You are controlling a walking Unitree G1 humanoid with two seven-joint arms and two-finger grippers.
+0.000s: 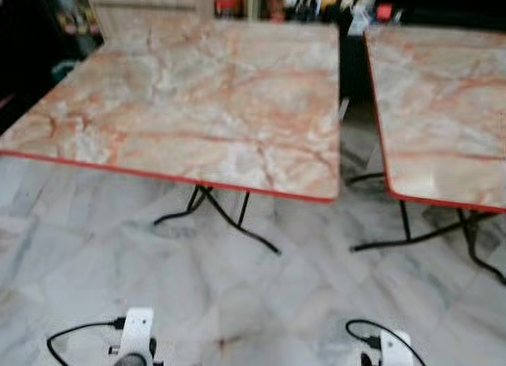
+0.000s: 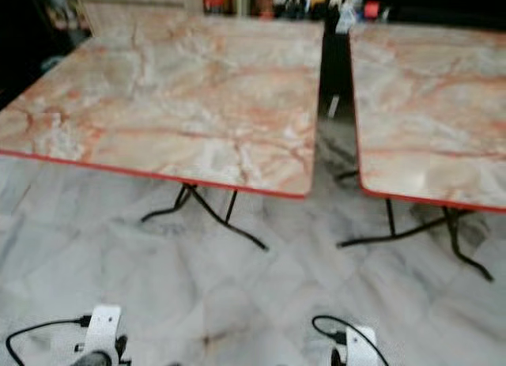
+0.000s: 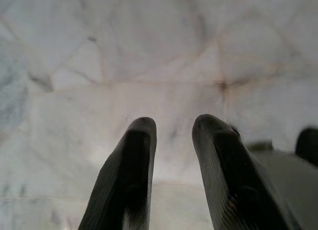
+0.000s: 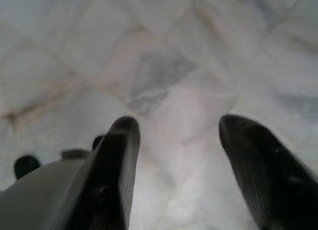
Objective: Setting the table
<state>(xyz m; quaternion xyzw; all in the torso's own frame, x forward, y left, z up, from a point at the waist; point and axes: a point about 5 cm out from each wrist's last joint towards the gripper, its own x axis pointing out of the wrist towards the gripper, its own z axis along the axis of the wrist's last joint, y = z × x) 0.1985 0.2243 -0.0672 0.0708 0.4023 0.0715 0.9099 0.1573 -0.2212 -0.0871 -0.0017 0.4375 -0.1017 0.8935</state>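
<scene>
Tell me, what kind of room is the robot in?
Probably an eating area in a home or small eatery. Two folding tables with marbled tops, the left table and the right table, stand side by side on a pale marble tile floor. Both grippers hang idle.

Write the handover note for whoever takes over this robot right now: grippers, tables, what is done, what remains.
Left gripper: open, holding nothing, hanging over the marble floor.
Right gripper: open wider, also holding nothing, above the floor.
Two marble-topped folding tables ahead: the near table and a second table on the right, a gap between them. No tableware in view on either top.
Done: nothing laid yet.
Left: fetch the tableware, lay the tables.
</scene>
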